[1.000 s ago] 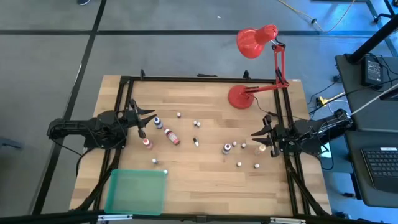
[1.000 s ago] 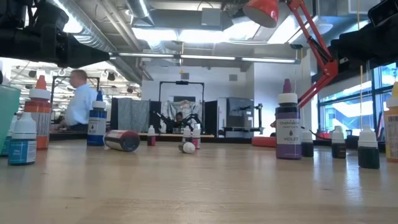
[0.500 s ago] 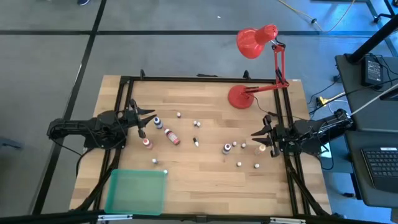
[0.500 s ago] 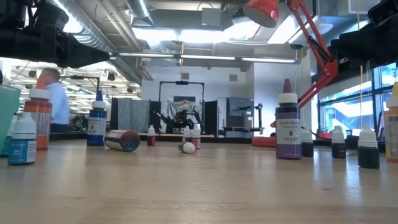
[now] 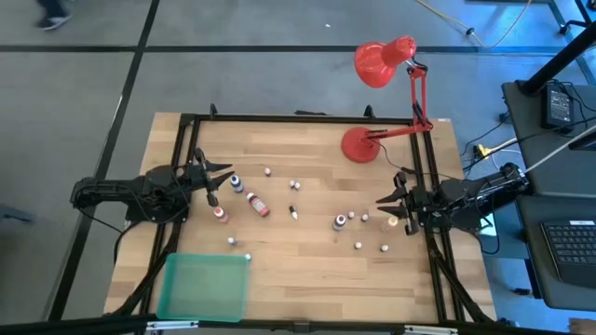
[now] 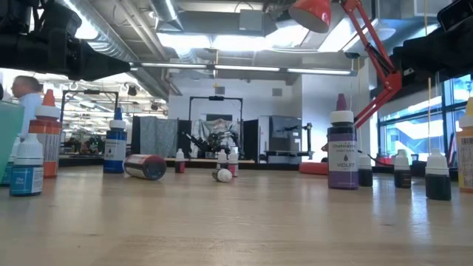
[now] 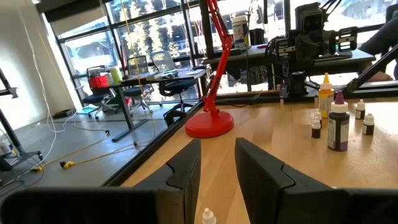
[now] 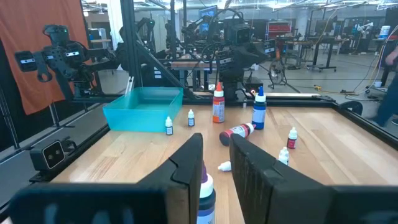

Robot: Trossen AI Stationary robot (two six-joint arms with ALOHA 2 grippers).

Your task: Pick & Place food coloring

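A: Why are the bottles (image 5: 258,205) scattered mid-table, the tray (image 5: 204,287) bare?
B: Nothing's picked yet; left gripper (image 5: 221,180) waits nearly closed, empty; right gripper (image 5: 386,207) nearly closed, empty.

My overhead view is evenly and softly lit, the wooden table (image 5: 307,233) showing only faint shadows; at table height, ceiling strip lights (image 6: 244,41) glare white and my arms read as dark silhouettes; bright windows (image 7: 155,37) wash out behind my left wrist; my near fingers blur.
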